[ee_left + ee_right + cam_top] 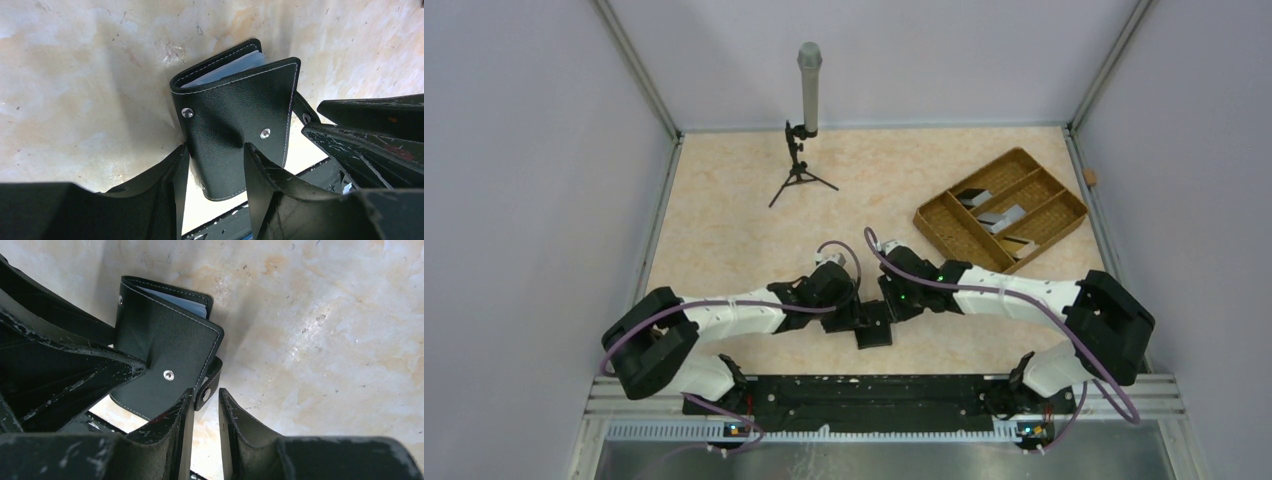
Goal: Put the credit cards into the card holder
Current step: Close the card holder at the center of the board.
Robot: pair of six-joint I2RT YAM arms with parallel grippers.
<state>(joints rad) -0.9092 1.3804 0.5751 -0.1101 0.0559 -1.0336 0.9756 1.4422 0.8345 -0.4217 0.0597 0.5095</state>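
The left gripper (216, 150) is part open at the left edge of the card holder (235, 105); the clasp tab (212, 377) is met by the tips of the right gripper (206, 391), whether pinched cannot be told. Opening is judged in hand: the tab must be pulled clear before the credit cards (1001, 214), well apart in the woven tray (964, 183), are fetched

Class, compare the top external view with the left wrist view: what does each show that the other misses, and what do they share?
Only the top external view shows the woven tray holding credit cards, the microphone stand, and the whole left arm and right arm. Only the left wrist view shows the card holder close up, with its pale blue lining, white stitching and snap studs. Both views show the black card holder on the marbled table.
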